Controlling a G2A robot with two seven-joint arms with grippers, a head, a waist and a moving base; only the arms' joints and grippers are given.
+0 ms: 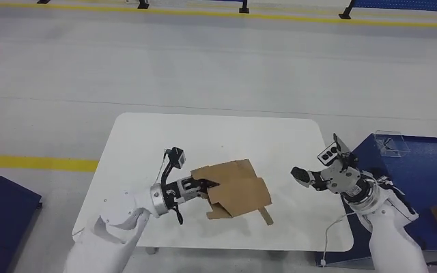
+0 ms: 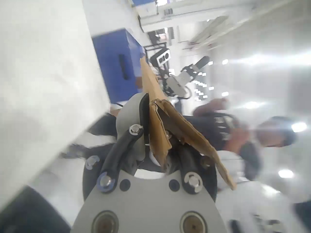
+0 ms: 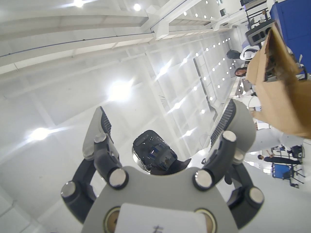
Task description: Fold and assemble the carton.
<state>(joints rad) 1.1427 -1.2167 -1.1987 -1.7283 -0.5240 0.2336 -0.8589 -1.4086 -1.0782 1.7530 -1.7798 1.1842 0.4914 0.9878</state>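
A brown cardboard carton [image 1: 234, 188], partly folded with loose flaps, is held over the front middle of the white table [image 1: 212, 143]. My left gripper [image 1: 203, 185] is shut on the carton's left edge; in the left wrist view the cardboard [image 2: 159, 134] is pinched between its fingers. My right gripper [image 1: 298, 175] hangs above the table's right side, a short gap from the carton, turned sideways. Its fingers [image 3: 224, 118] stand wide open with nothing between them. The carton [image 3: 274, 83] shows off to one side in the right wrist view.
A blue bin [image 1: 403, 164] with a clear plastic box on it stands right of the table. Another blue object [image 1: 13, 208] sits by the table's left front corner. The back half of the table is bare.
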